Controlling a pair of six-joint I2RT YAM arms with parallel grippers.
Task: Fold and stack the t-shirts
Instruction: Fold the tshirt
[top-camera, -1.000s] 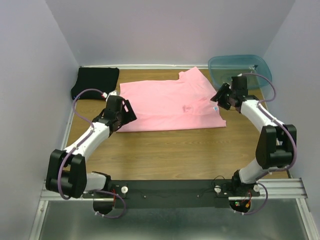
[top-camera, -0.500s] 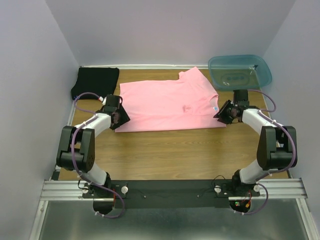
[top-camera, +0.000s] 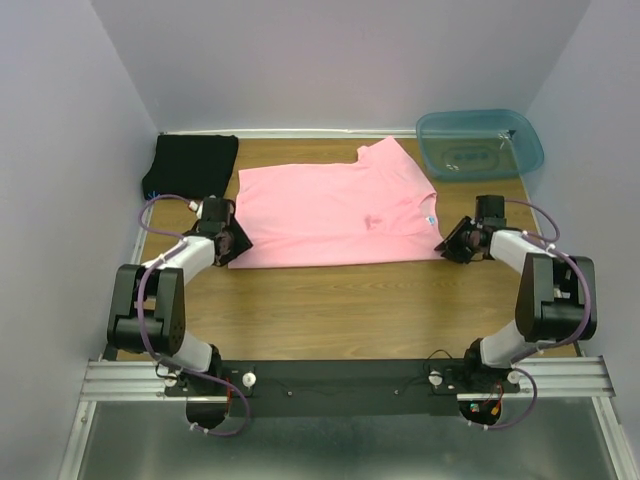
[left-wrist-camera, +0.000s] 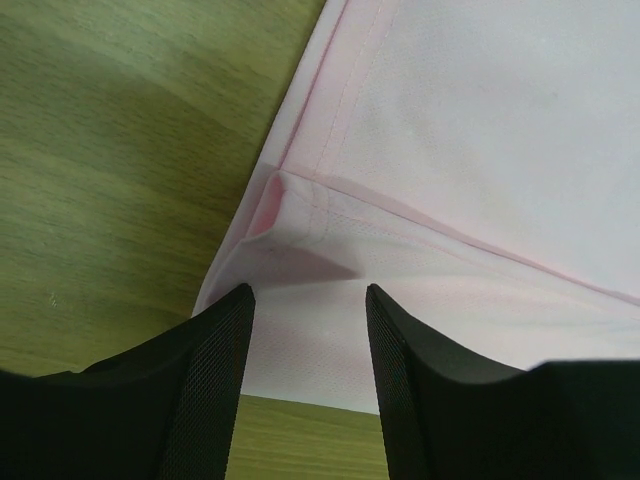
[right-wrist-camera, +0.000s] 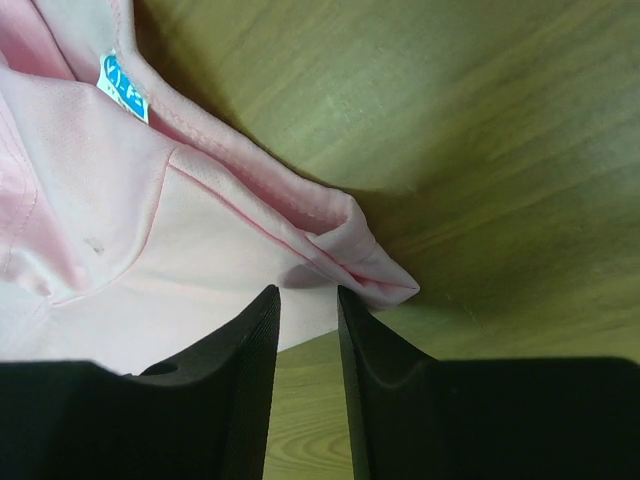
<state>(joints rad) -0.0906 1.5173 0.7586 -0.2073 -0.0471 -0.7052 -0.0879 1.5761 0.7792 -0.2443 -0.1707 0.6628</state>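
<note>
The left gripper (left-wrist-camera: 308, 295), half open, is straddling the pink t-shirt's (top-camera: 330, 215) near-left corner. The right gripper (right-wrist-camera: 308, 292) is straddling its near-right corner, jaws narrow; whether it is gripping cannot be told.

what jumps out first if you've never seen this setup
The big pink t-shirt lies spread flat across the middle of the wooden table. The left end effector and right end effector are down at its two near corners, fingers apart over the cloth. Next come the black shirt in the far left corner and the translucent blue-green bin at the far right.
</note>
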